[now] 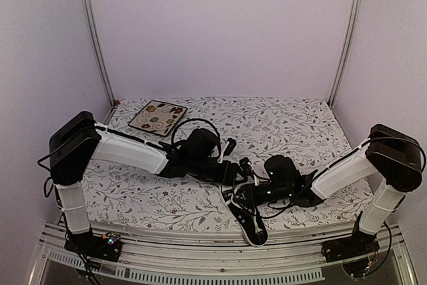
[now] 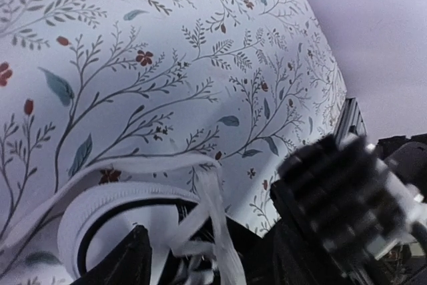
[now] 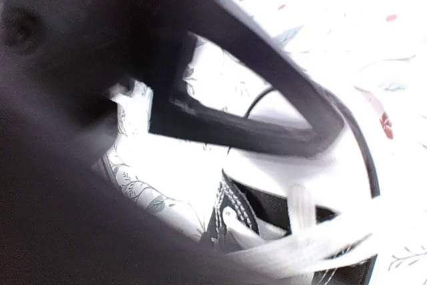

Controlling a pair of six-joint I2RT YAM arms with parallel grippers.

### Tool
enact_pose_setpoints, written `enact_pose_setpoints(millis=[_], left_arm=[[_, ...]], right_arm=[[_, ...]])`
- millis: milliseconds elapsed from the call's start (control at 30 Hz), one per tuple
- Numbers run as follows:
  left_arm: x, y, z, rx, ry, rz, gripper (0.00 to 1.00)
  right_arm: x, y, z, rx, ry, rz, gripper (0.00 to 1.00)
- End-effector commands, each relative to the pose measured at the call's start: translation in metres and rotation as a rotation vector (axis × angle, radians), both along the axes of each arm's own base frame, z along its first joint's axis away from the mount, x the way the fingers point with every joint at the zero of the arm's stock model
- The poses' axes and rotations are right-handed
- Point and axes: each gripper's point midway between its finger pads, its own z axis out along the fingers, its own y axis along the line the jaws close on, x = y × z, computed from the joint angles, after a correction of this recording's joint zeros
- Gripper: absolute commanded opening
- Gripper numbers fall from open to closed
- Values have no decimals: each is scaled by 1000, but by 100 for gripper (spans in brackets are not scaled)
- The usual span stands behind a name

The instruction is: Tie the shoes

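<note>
- Nearest the top camera, the left arm [image 1: 127, 151] and right arm [image 1: 347, 171] rise from the table's near edge and reach inward until their tips almost meet in the middle.
- Just below that meeting point the black sneaker [image 1: 248, 221] lies lengthwise on the floral tablecloth [image 1: 293, 125]. One end of it reaches the cloth's near edge.
- From above, the left gripper [image 1: 241, 167] sits at the sneaker's far end. The right gripper [image 1: 255, 190] is beside it, low over the shoe's opening. Neither pincer's gap can be read from this height.
- A square floral plate [image 1: 158, 117] rests at the far left, well apart from the shoe.
- Left wrist view: the sneaker's white rubber rim with its black stripe curves across the lower left. White laces [image 2: 213, 211] trail loosely down from it.
- Two dark shapes at the bottom edge look like this pincer's own fingers, standing apart. Lace strands run through the gap, and none is visibly pinched.
- A blurred, ribbed black block fills the lower right; it looks like the other arm's tip, close by.
- Right wrist view: a dark, blurred finger [image 3: 267, 138] covers most of the frame. Beneath it are black canvas with white stitching and a flat white lace.
- This pincer is fully closed. Whether the lace is caught in it cannot be told.
</note>
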Motion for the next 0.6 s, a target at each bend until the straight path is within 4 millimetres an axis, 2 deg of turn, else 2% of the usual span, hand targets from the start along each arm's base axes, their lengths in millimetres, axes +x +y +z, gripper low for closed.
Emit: enact_pose_setpoints(millis=[0, 133, 200, 300, 400, 467, 567], left_arm=[[-3, 20, 50, -49, -140, -15, 66], [-19, 44, 55, -37, -182, -36, 77], [-27, 53, 53, -39, -185, -48, 76], [-41, 63, 43, -43, -175, -70, 62], [-54, 64, 20, -8, -137, -97, 44], [-60, 60, 8, 10, -108, -110, 38], [-64, 52, -3, 24, -82, -121, 36]], right_arm=[[-5, -10, -21, -53, 64, -8, 2], [-5, -10, -23, -55, 74, -5, 2], [-5, -9, -24, -56, 78, -5, 2], [-5, -8, -24, -56, 81, -4, 2], [-4, -7, -24, -55, 82, -3, 2], [-4, -7, -24, -57, 83, -3, 2], [-4, -7, -25, -57, 87, -6, 2]])
